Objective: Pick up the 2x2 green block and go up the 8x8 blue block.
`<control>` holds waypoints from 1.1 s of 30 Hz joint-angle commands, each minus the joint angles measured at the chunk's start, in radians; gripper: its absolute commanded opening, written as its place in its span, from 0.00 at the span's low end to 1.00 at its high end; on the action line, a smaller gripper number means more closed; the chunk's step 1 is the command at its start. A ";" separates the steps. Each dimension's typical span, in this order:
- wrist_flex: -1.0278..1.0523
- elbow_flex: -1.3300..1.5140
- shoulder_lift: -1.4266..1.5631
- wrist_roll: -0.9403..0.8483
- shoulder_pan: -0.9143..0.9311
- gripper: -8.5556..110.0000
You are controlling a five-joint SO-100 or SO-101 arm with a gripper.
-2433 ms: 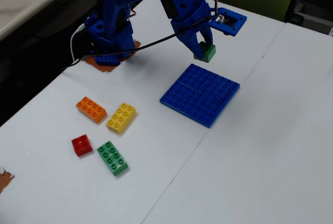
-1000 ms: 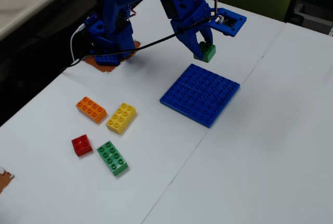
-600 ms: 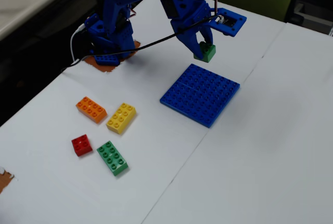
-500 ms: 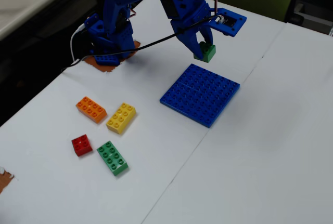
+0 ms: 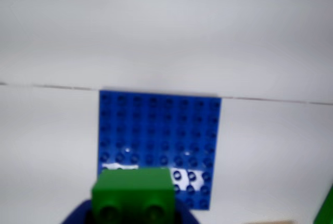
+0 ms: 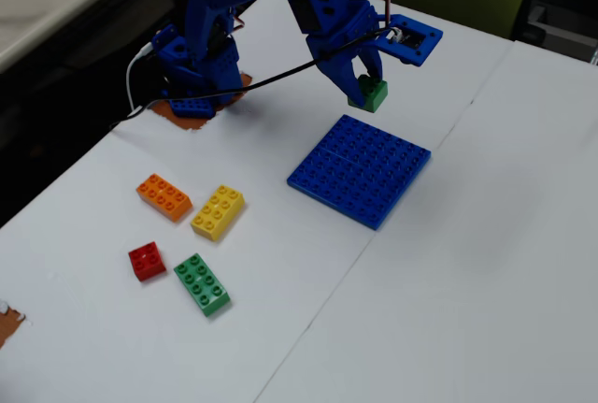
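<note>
Where the wrist view looks down past the arm's own jaws, the 2x2 green block (image 5: 133, 194) sits at 6 o'clock of the frame, clamped in the gripper (image 5: 132, 211), whose blue parts show below and beside it. Two studs face the camera. The 8x8 blue block (image 5: 161, 135) lies flat at frame centre, its near edge partly covered by the held brick; glare whitens a patch of studs just right of the brick. The white table (image 5: 52, 146) carries a thin dark seam running along the plate's far edge. A sliver of green shows at the 4 o'clock border; cannot tell what it is.

Fixed view: the blue arm (image 6: 271, 10) reaches from its base at 11 o'clock. The gripper (image 6: 366, 85) is closed on the green brick (image 6: 370, 94), which hangs clear of the table, just off the blue plate's (image 6: 360, 169) 12 o'clock corner. Well apart, toward 8 o'clock of the plate, four loose bricks rest on the table (image 6: 467, 281): orange brick (image 6: 163, 196), yellow brick (image 6: 218, 211) just beside it, red brick (image 6: 147, 261), and a longer green brick (image 6: 202, 283).
</note>
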 commanded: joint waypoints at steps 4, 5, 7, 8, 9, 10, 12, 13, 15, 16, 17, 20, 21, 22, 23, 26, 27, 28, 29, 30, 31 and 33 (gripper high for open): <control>0.009 -0.008 0.052 0.008 -0.012 0.11; 0.009 -0.009 0.052 0.008 -0.012 0.11; 0.009 -0.011 0.052 0.008 -0.012 0.11; 0.009 -0.012 0.051 0.009 -0.012 0.11; 0.009 -0.014 0.049 0.011 -0.012 0.11; 0.009 -0.014 0.048 0.011 -0.012 0.11; 0.009 -0.015 0.046 0.011 -0.014 0.11; 0.009 -0.015 0.046 0.011 -0.014 0.11; 0.009 -0.015 0.046 0.011 -0.014 0.11; 0.009 -0.015 0.048 0.012 -0.014 0.11; 0.009 -0.017 0.048 0.012 -0.014 0.11; 0.009 -0.018 0.048 0.012 -0.014 0.11; 0.009 -0.018 0.048 0.012 -0.014 0.11; 0.009 -0.020 0.046 0.012 -0.014 0.11; 0.009 -0.020 0.046 0.012 -0.014 0.11; 0.009 -0.020 0.046 0.012 -0.014 0.11; 0.009 -0.021 0.046 0.012 -0.014 0.11; 0.009 -0.021 0.046 0.012 -0.014 0.11; 0.009 -0.021 0.046 0.012 -0.014 0.11; 0.009 -0.021 0.046 0.012 -0.014 0.11; 0.009 -0.021 0.046 0.012 -0.014 0.11; 0.009 -0.021 0.048 0.012 -0.014 0.11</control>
